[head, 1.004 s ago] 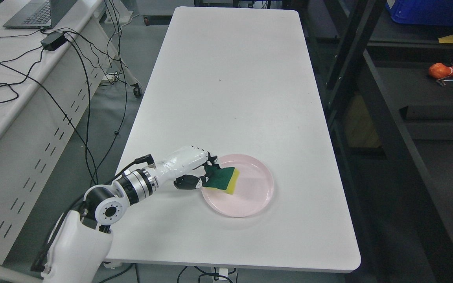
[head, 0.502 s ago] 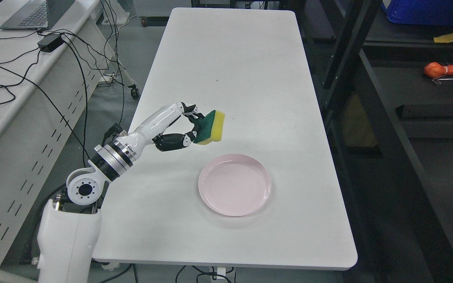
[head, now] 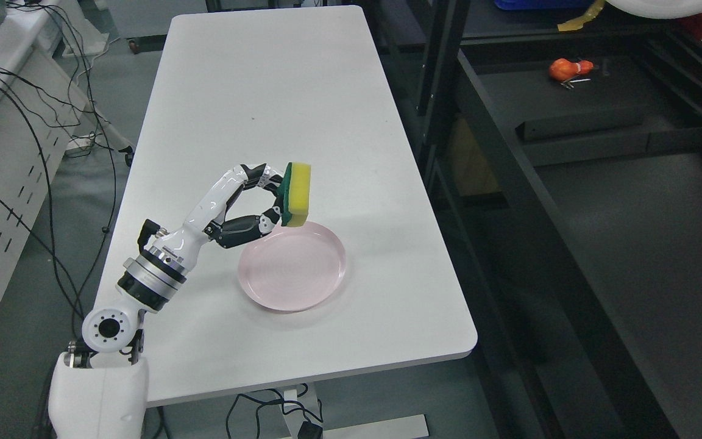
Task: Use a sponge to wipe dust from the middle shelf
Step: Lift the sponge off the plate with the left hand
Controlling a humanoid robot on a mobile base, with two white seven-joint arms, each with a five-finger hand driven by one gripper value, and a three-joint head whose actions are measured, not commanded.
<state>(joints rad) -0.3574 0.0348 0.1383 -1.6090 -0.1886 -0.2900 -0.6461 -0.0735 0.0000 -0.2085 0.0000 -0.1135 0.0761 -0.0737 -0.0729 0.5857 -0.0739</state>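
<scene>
Sponge [head: 297, 194], yellow foam with a green scouring side, is held in the air above the white table [head: 253, 110], just over the far rim of an empty pink plate [head: 293, 267]. The robot's left hand [head: 253, 204] grips it, fingers and thumb pinching the green side from behind, so the sponge stands on edge with its yellow face turned right. The white left arm rises from the lower left corner. The right arm is not visible.

To the right of the table stands a dark metal shelving unit [head: 509, 183], with an upright post beside the table's edge. One dark shelf level [head: 570, 116] holds a small orange object [head: 564, 68] near the back. Which level counts as the middle one is hard to tell from this angle.

The step in hand appears to be carrying the sponge across to the shelf. To do it well, the grip should stay firm, since only the sponge's green side is pinched. The arm needs to clear the post and enter between levels. The sponge should then be turned so a broad face lies flat on the shelf, with strokes kept away from the orange object.
</scene>
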